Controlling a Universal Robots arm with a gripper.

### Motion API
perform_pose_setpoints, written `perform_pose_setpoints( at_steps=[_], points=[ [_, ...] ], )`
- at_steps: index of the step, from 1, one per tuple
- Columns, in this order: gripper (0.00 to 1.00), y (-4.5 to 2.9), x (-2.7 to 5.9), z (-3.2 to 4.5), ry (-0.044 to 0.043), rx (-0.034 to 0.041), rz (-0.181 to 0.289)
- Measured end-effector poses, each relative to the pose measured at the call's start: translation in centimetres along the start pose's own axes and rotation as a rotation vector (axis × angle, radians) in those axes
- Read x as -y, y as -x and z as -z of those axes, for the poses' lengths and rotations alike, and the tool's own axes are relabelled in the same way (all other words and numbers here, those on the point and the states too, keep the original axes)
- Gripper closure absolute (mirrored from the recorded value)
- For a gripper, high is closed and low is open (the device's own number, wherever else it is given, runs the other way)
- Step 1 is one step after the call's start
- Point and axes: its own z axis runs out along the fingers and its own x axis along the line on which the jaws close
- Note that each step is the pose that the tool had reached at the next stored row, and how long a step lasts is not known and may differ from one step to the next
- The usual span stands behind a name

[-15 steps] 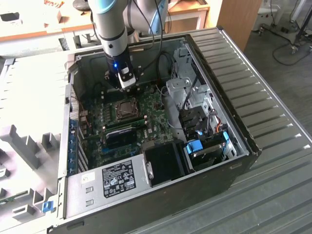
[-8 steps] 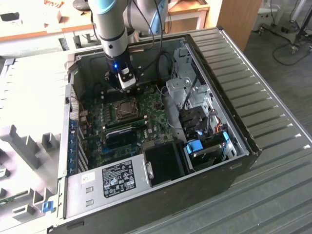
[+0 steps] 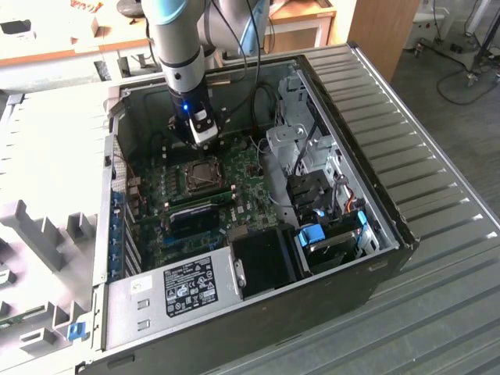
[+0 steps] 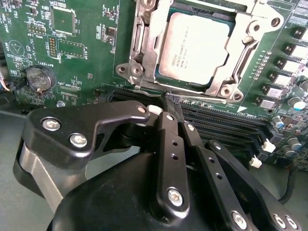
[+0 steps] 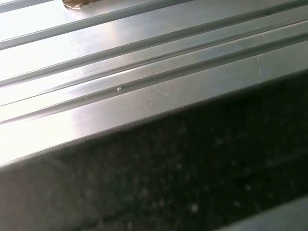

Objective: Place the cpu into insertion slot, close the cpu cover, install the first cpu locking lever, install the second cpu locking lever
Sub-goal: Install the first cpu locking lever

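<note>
Hovering with my claw (image 4: 168, 102) pinched together on nothing, I see the cpu (image 4: 195, 48) seated in the insertion slot (image 4: 183, 83) just ahead of my fingertips, with the cpu cover (image 4: 144, 45) down around it. I judge the lever step is done. The locking lever (image 4: 144, 88) nearest my tips is already down.

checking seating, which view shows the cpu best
The second wrist view: the cpu sits close up inside the cpu cover. In the exterior view it is tiny; the first wrist view faces ribbed metal.
</note>
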Motion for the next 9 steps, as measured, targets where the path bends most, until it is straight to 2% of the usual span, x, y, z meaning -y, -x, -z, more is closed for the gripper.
perform_pose_setpoints(
  at_steps=[9],
  points=[
    [0.89, 0.12, -0.43, -0.11, -0.0058, 0.0022, -0.001]
  ],
)
